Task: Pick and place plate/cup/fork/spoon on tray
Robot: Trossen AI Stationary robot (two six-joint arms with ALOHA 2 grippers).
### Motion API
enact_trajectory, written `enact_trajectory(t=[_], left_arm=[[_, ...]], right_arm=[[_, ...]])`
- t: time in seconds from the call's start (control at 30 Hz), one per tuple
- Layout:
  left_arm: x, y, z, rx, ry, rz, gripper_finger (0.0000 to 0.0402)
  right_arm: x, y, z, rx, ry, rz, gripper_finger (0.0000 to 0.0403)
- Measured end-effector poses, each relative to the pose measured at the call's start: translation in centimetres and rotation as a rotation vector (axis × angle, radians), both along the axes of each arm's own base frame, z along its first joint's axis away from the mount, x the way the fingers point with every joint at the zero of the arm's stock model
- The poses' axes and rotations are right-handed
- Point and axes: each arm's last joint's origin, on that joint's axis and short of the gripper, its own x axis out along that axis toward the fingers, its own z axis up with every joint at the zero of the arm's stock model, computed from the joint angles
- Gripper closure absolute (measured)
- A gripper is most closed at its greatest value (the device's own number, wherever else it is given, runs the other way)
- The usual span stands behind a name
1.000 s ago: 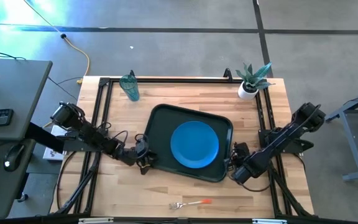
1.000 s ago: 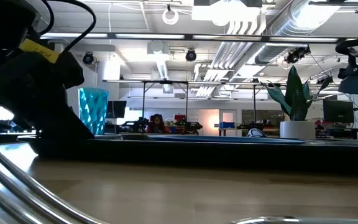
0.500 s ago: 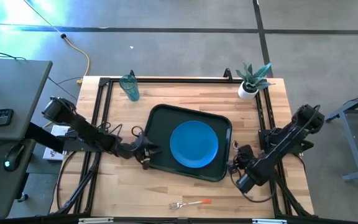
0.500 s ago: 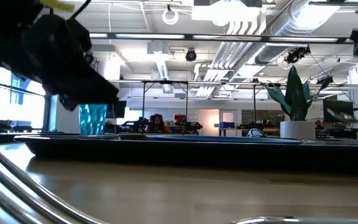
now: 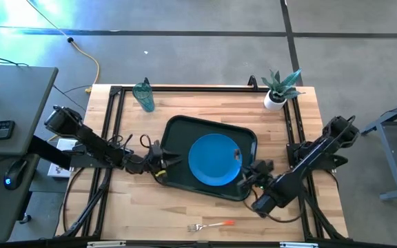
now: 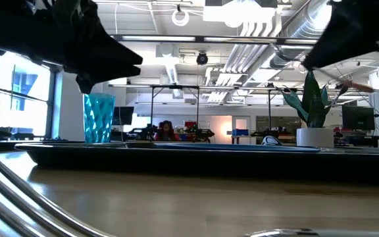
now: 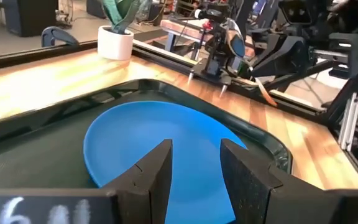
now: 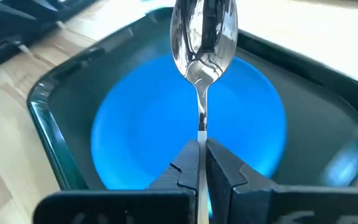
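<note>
Our right gripper (image 8: 199, 163) is clamped on the thin handle of the spoon (image 8: 204, 31), holding it out over the near right part of the tray (image 5: 178, 131), its silver bowl hanging above the plate (image 5: 215, 159). The risk we see from here is a slip or a twist: the fingers pinch only the narrow handle, so the spoon could pivot between them, and if it is let go from this height it may strike the plate and bounce, or slide off the rim onto the table. The spoon's bowl is bright and mirror-like, rounded, facing the wrist camera and throwing back the room's lights; most of its handle is in view, running down between the fingers. Our left gripper (image 7: 194, 165) waits at the tray's left edge with its fingers spread and nothing between them (it points across the plate toward the other arm). The plate is a flat round bright blue disc lying inside the tray. The cup (image 5: 143, 96) stands at the table's far left, well apart from the tray, and the fork (image 5: 211, 224) lies on the wood near the front edge.
</note>
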Motion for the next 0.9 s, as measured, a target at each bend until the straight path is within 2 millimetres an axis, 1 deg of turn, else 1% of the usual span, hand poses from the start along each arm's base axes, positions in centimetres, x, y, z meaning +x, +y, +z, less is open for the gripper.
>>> enact_trajectory(t=[0.23,0.37,0.5,0.63,0.7,0.77,0.9], left_arm=[[2.6,-1.2,0.6,0.083,0.01,-0.015,0.0275],[4.3,-1.5,1.0,0.125,0.009,0.006,0.0275],[5.6,-1.6,1.4,0.128,-0.003,0.006,0.0275],[6.8,-1.5,2.2,0.186,-0.007,0.001,0.0275],[7.6,-1.1,2.7,0.201,-0.01,0.02,0.0275],[8.2,-0.4,2.7,0.205,0.001,0.038,0.0275],[9.7,0.6,2.7,0.166,-0.004,-0.048,0.0275]], right_arm=[[4.1,-0.7,-1.4,-0.096,0.007,0.064,0.0402],[5.9,-1.0,-2.2,-0.153,0.042,0.124,0.0403],[6.5,-1.5,-2.6,-0.174,0.061,0.125,0.0403],[7.0,-2.2,-2.7,-0.13,0.063,0.108,0.0403],[7.2,-2.4,-2.7,-0.142,0.067,0.11,0.0403],[7.4,-2.6,-2.6,-0.151,0.068,0.114,0.0403],[7.9,-2.8,-2.4,-0.169,0.07,0.134,0.0403]])
